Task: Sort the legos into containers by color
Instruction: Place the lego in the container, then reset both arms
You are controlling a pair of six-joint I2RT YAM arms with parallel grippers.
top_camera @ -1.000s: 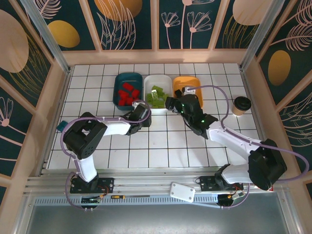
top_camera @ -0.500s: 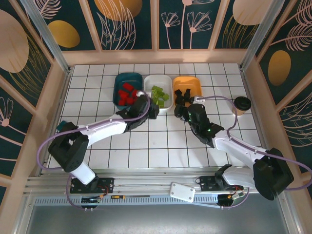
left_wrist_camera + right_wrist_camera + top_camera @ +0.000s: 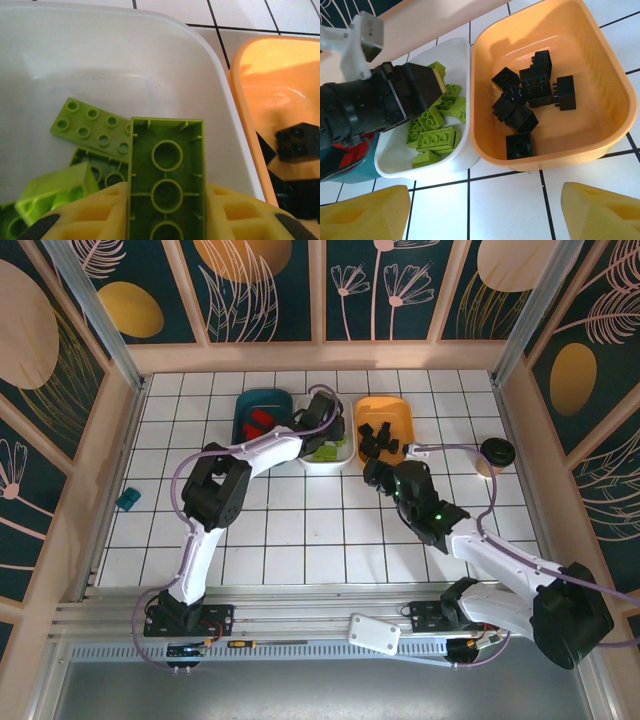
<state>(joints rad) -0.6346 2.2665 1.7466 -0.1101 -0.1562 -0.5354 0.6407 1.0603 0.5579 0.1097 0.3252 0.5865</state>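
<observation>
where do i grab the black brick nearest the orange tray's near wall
From above, pinching its left and right faces: the black brick lies flat with those sides clear, while the orange tray wall crowds its near edge.

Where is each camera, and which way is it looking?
Top external: above and behind the arms, looking down at the table; both arms show.
Left wrist: on the left gripper, looking down into the white tray; its yellow fingers clamp a green brick.
Right wrist: on the right gripper, facing the orange tray; its open yellow fingertips show.
Shared: both wrist views show the white and orange trays.
</observation>
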